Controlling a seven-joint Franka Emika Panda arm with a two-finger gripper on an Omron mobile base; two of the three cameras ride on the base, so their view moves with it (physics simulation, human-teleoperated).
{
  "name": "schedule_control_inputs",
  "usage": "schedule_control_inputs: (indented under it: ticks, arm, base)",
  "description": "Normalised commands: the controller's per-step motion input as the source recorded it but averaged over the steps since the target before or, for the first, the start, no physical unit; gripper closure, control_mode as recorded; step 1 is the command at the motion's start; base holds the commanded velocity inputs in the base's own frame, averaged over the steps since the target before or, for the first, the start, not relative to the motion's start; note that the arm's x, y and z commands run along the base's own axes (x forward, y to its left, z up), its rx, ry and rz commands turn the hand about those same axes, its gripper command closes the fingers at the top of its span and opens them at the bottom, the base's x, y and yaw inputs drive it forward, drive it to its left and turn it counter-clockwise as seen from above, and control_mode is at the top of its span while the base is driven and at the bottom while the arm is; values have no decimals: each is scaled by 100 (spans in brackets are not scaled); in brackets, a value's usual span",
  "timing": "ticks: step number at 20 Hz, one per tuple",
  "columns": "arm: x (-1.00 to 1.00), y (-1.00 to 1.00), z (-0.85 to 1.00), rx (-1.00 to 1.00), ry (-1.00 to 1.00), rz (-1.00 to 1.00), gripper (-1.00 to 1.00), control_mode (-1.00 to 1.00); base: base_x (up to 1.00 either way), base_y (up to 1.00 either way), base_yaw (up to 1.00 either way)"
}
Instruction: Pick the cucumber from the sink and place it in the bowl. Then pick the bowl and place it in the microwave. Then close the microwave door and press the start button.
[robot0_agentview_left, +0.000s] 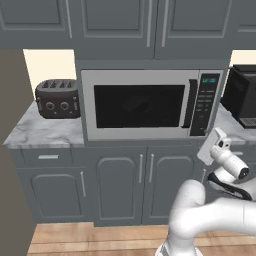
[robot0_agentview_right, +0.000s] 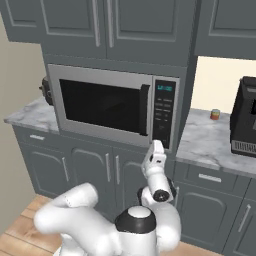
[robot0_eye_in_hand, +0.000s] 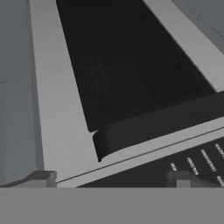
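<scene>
Door (robot0_agentview_left: 137, 106) of the microwave (robot0_agentview_left: 150, 104) looks shut, flush with the frame in both base views, so the step in hand is most likely the start button on the control panel (robot0_agentview_left: 206, 104). To do it well: keep the hand square to the panel, bring one fingertip onto the button rather than both, push straight in, short press, no sideways slide that could catch the handle (robot0_agentview_left: 190, 103). Which key is start I cannot tell, the labels are too small. Gripper (robot0_eye_in_hand: 113, 178) has its jaws spread wide with nothing between them; in the hand view the two tips sit well apart at the bottom, with the door's dark window, the bar handle and the edge of the button rows just ahead. From the base views the hand sits below and in front of the microwave's lower right corner, near the panel, not touching as far as I can see. Bowl is probably inside, but the glass is too dark to confirm it or the cucumber. Toaster (robot0_agentview_left: 58, 98) sits left on the marble counter (robot0_agentview_left: 37, 132), well apart from the arm.
</scene>
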Motion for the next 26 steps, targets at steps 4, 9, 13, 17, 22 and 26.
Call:
schedule_control_inputs:
  ticks: [4, 9, 13, 17, 22, 26]
  arm:
    - [18, -92, 1, 0, -11, 15, -100, -100]
    - [5, -32, 10, -2, -10, 9, 100, -100]
    - [15, -10, 0, -3, -9, 1, 100, -100]
    - [27, -17, 0, -2, -10, 0, 100, -100]
    - [40, -7, -10, -2, -6, 0, 100, -100]
    - [46, -16, -16, -1, -3, 0, 100, -100]
  base:
    - [0, 0, 0]
    - [0, 0, 0]
    - [0, 0, 0]
    - [0, 0, 0]
    - [0, 0, 0]
    - [0, 0, 0]
